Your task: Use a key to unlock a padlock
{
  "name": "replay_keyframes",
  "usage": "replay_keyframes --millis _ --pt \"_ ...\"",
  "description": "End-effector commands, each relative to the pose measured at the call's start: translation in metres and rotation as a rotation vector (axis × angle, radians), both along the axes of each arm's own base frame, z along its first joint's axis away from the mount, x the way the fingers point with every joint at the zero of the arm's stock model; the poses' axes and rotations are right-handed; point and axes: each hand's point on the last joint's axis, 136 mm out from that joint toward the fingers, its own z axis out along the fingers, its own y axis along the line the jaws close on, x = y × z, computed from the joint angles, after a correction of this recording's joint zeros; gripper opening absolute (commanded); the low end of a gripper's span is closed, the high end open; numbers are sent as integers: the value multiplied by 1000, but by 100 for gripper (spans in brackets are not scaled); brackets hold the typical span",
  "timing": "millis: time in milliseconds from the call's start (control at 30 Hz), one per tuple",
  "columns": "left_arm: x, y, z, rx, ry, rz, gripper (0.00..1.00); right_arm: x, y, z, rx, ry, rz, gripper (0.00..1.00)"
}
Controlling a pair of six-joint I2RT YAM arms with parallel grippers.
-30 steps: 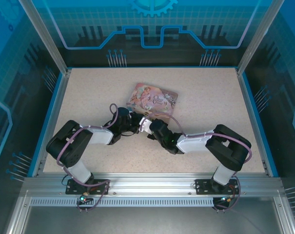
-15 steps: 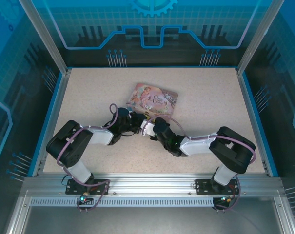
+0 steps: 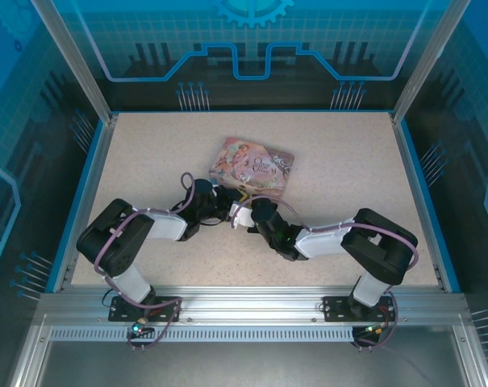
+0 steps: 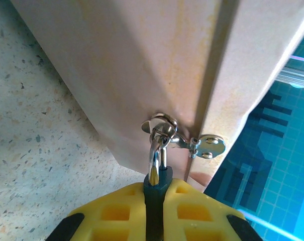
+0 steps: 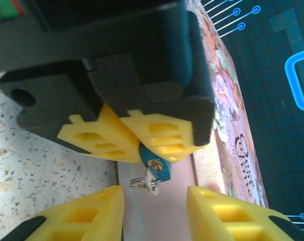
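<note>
My left gripper (image 4: 155, 195) is shut on the small blue padlock (image 4: 155, 176). The padlock's silvery shackle passes through the metal hasp (image 4: 209, 145) of the pink tin (image 4: 116, 60). From the right wrist, the padlock (image 5: 163, 169) pokes out between the left gripper's yellow fingers (image 5: 157, 133). The small key (image 5: 152, 176) sticks out of its brass keyhole, and a wire ring (image 5: 137, 182) hangs from the key. My right gripper (image 5: 154, 203) is open just below the key, one finger on each side, touching nothing. From above, both grippers (image 3: 226, 205) (image 3: 242, 216) meet at the tin's near edge.
The pink pictured tin (image 3: 254, 165) lies flat on the speckled table (image 3: 147, 153), just beyond both grippers. Blue transparent walls and aluminium posts ring the table. Both arms' forearms lie low across the near half of the table.
The right arm's wrist has shifted slightly toward the near-left, keeping its open fingers by the key. The left arm and the tin have stayed still.
</note>
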Motion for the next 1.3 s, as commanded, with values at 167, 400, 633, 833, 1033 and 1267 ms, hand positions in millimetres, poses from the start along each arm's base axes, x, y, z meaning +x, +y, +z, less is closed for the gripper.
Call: replay_keyframes --millis 167,400,633,833,1033,1267 --pt "3 -5 15 -56 -53 -18 0 4 20 15 47 -31 28 29" --pt "3 -4 15 -60 -53 -15 0 7 21 12 39 -24 18 10" --pt "3 -4 16 -63 -58 -13 0 9 13 9 72 14 -27 0" --pt "3 -3 16 -62 -59 -8 0 7 10 1 229 178 -119 0" --pt "4 -4 17 -63 -64 -8 0 0 11 -8 416 338 -210 0" --pt "4 -3 16 -48 -67 -6 0 -11 12 -19 469 420 -218 0"
